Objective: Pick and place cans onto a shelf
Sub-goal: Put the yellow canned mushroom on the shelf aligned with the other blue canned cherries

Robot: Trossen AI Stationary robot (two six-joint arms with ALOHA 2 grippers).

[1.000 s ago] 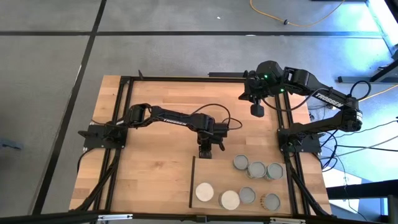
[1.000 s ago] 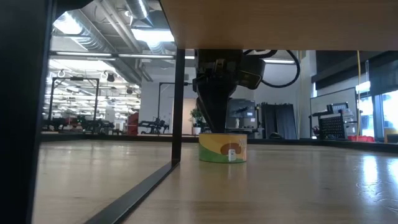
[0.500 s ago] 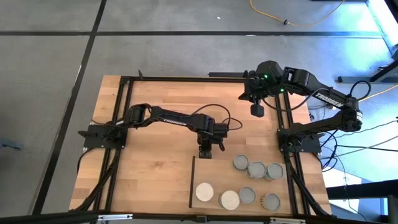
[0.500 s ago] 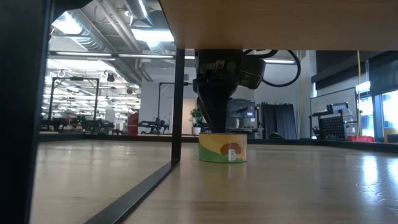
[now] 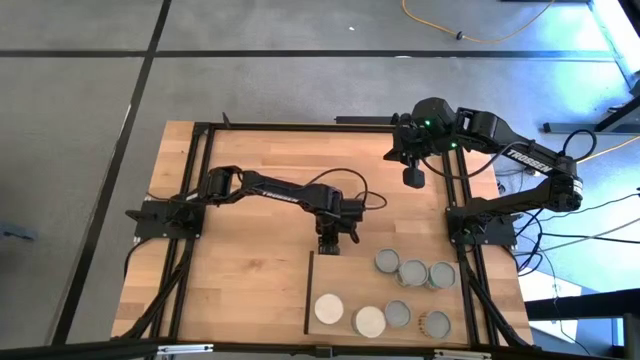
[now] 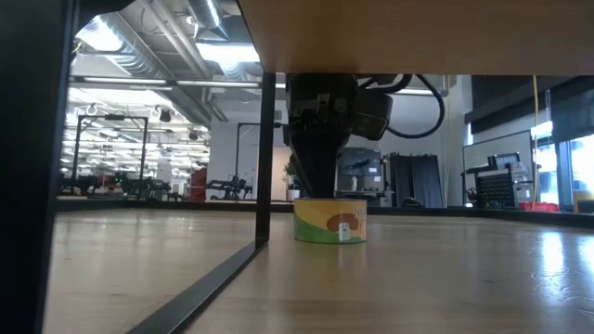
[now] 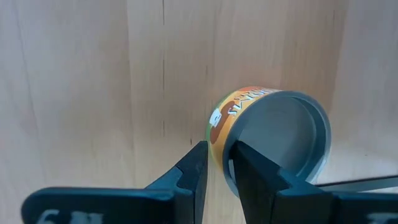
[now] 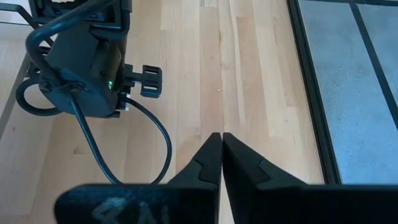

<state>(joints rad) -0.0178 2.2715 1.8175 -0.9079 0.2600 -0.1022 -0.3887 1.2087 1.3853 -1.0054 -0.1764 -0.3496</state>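
Note:
A can (image 7: 273, 134) with a silver-grey top and a green-yellow label (image 6: 330, 223) stands upright on the plank table near its middle. My left gripper (image 7: 217, 155) comes down on it from above, open, its tips (image 6: 318, 188) at the can's top. In the high view this gripper (image 5: 335, 238) hides the can. The shelf (image 5: 345, 278), pale wood with a dark edge strip, sits at the near right and carries several cans (image 5: 412, 272). My right gripper (image 5: 413, 178) hangs shut above the far right of the table, fingers meeting (image 8: 221, 140). My left gripper points steeply down and stands astride the can's rim (image 7: 221, 149) on one side of the can. One finger (image 7: 196, 165) is outside the labelled wall and the other (image 7: 249, 168) is over the top. Whether either finger touches the can, I cannot tell.
The shelf's dark edge (image 5: 309, 290) lies just near-side of the left gripper. In the low view the shelf's underside (image 6: 418, 37) and a black post (image 6: 266, 158) stand close to the can. A black frame (image 5: 200, 190) borders the table; bare planks (image 5: 250, 270) lie near left.

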